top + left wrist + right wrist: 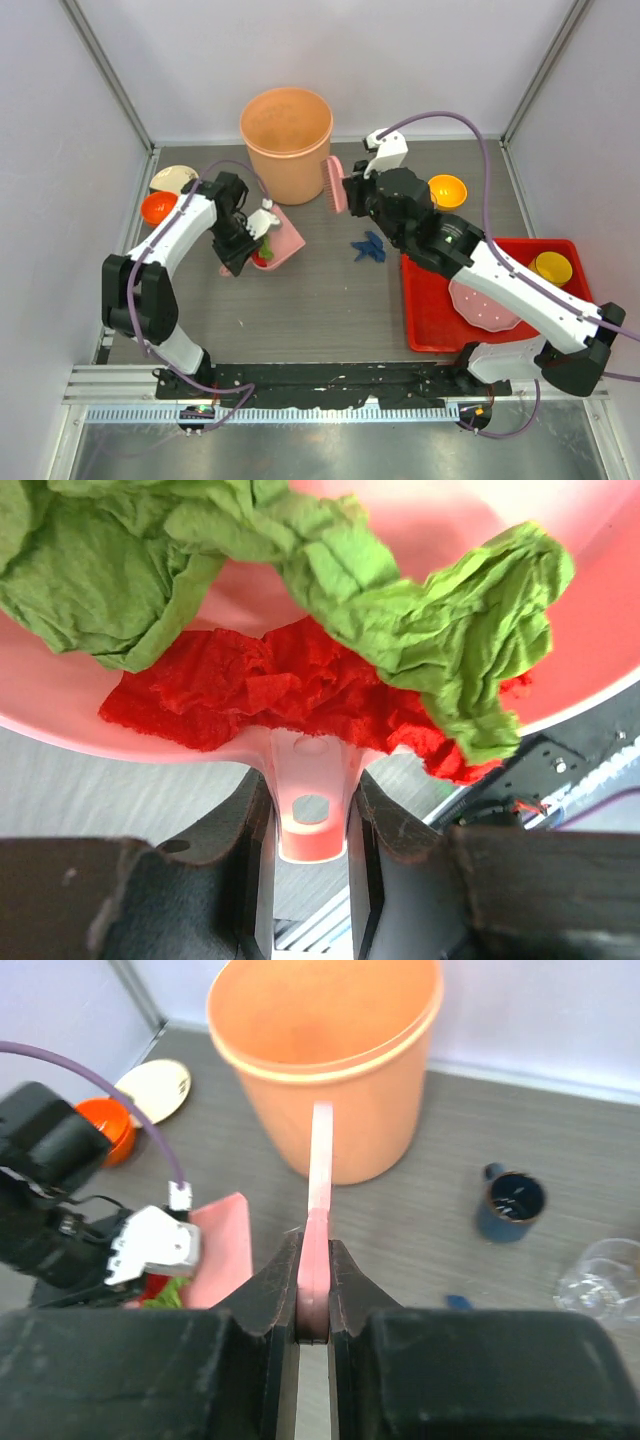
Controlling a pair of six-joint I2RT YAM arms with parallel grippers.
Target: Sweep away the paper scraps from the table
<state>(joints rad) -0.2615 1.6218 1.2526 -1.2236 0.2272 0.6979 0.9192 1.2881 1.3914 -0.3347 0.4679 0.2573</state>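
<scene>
1. Left gripper (pixel 310 815): fingers clamped narrow on the handle of the pink dustpan (pixel 610 620).
2. In the dustpan: green paper scraps (pixel 400 610) lie over red ones (pixel 270 680), bunched near the handle end.
3. Right gripper (pixel 315 1285): fingers pinched on a pink brush (pixel 320 1180), seen edge-on and upright.
4. The brush is just beside the orange bucket (pixel 287 140), on its right.
5. One blue scrap (pixel 368 247) lies loose on the table (pixel 330 310), between the dustpan and the red tray (pixel 430 310).
</scene>
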